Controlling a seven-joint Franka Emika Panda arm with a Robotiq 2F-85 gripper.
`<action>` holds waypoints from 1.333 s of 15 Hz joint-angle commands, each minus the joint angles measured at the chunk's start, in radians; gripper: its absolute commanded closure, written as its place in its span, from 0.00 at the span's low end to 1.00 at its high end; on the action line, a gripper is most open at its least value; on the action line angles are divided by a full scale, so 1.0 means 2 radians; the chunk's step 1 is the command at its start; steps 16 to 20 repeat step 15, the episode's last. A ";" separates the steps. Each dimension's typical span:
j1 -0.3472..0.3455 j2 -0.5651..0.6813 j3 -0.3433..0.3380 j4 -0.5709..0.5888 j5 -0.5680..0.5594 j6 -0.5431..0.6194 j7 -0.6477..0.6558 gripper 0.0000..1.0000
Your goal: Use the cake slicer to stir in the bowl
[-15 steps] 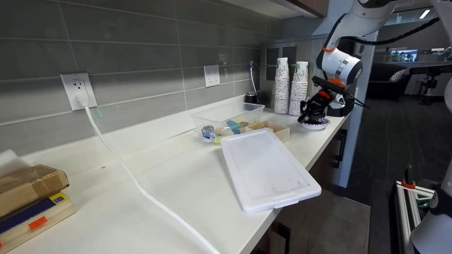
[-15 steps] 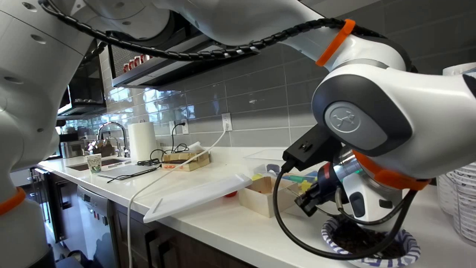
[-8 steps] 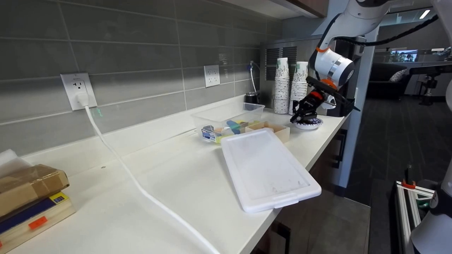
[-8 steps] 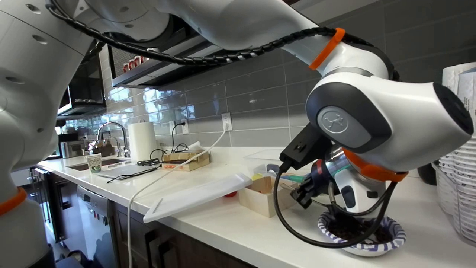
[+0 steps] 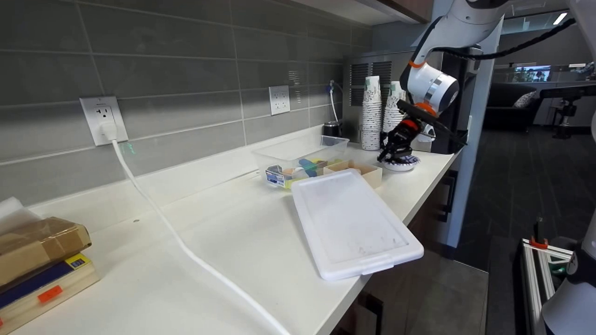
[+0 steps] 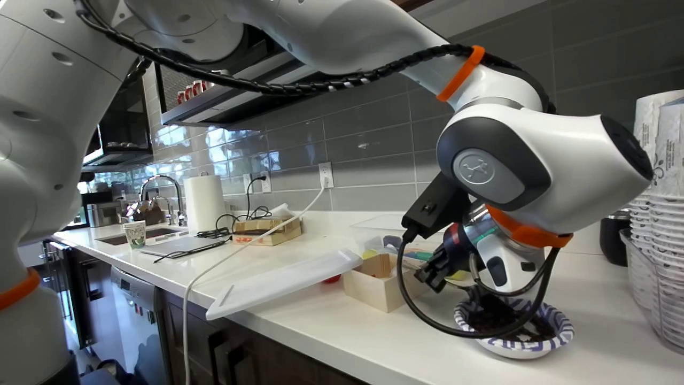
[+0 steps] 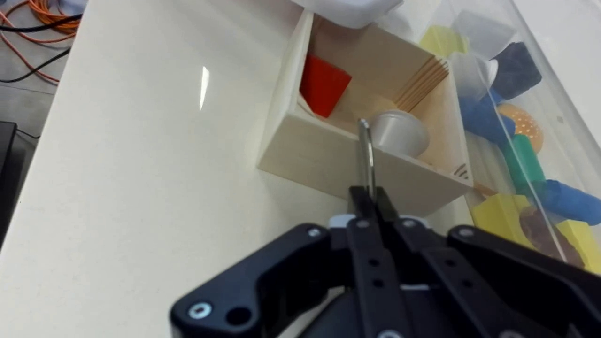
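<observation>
The bowl [image 6: 515, 348] stands upright on the counter with a purple-and-white patterned rim and dark loose contents. It also shows in an exterior view [image 5: 403, 164], partly behind my gripper. My gripper [image 7: 371, 193] is shut on a thin metal strip, the cake slicer's visible end [image 7: 367, 155], which points away from the fingers. In both exterior views my gripper [image 6: 430, 277] [image 5: 385, 156] hangs low and tilted beside and over the bowl. A dark part reaches down into the bowl; I cannot tell whether it is the slicer's blade. The bowl is out of the wrist view.
A small wooden box [image 6: 368, 289] stands just beyond the fingertips. A clear bin [image 5: 300, 151] of coloured pieces stands behind it. A white lid [image 5: 349, 223] leans on the box. Stacked paper cups [image 5: 371, 116] and a black container [image 6: 614, 238] stand near the bowl.
My gripper has moved toward the wooden box, with the slicer still held. The bowl has slid along the counter the same way, toward the box.
</observation>
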 commanded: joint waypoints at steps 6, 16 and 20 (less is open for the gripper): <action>0.016 -0.003 -0.007 0.004 -0.017 0.013 0.016 0.40; 0.016 -0.008 -0.011 0.001 -0.029 0.023 0.018 0.00; 0.016 -0.008 -0.011 0.001 -0.029 0.023 0.018 0.00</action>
